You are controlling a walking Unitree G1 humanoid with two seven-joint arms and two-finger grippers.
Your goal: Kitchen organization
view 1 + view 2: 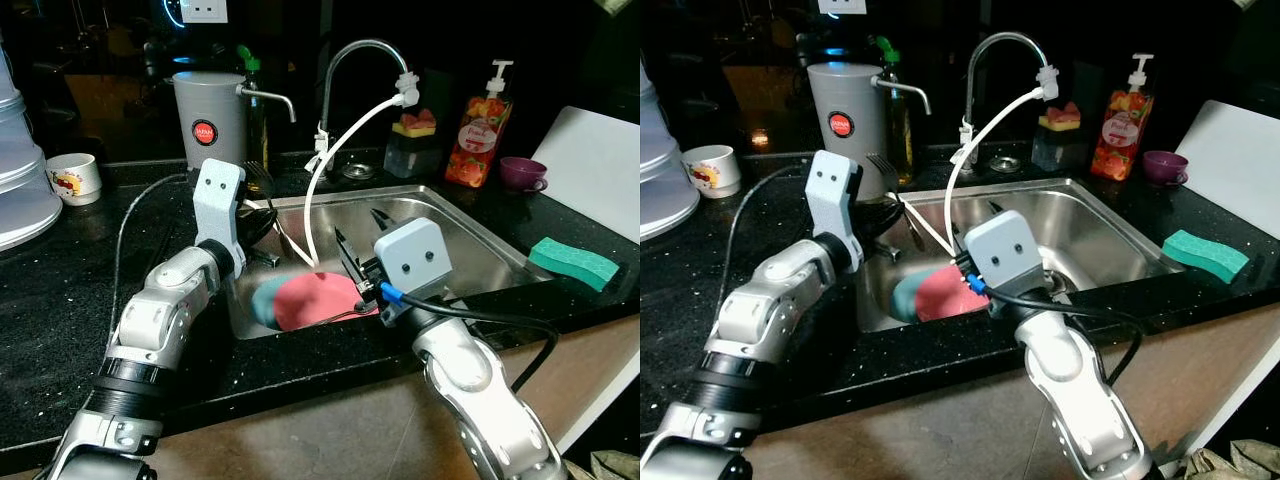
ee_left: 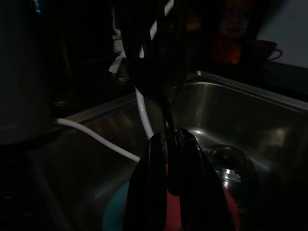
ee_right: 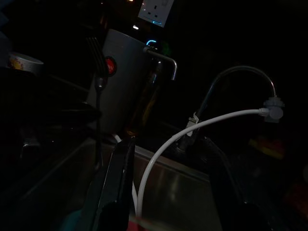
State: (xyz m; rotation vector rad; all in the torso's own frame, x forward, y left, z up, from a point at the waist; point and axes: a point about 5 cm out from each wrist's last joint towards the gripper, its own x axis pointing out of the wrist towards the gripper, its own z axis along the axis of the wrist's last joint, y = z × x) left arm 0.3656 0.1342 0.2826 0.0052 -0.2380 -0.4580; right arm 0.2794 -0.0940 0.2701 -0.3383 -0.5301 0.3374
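**Both grippers over the sink**

At frame centre we see the left gripper [image 2: 168, 159], fingers pinched on a fork [image 2: 144, 57], above the red-and-teal plate [image 1: 305, 300] in the steel sink [image 1: 480, 245]. The right gripper [image 1: 352, 268] hovers there; it is open and empty.

- From head height, the left and right eye views look forward and down across the black counter [image 1: 60, 290] into the steel sink [image 1: 480, 235], with both arms in frame.
- The left wrist camera sits close above the basin, facing the drain [image 2: 226, 163].
- The right wrist camera sits above the sink's front edge, aimed up toward the faucet [image 3: 231, 79] and grey kettle [image 3: 122, 86]; the eye views share both.
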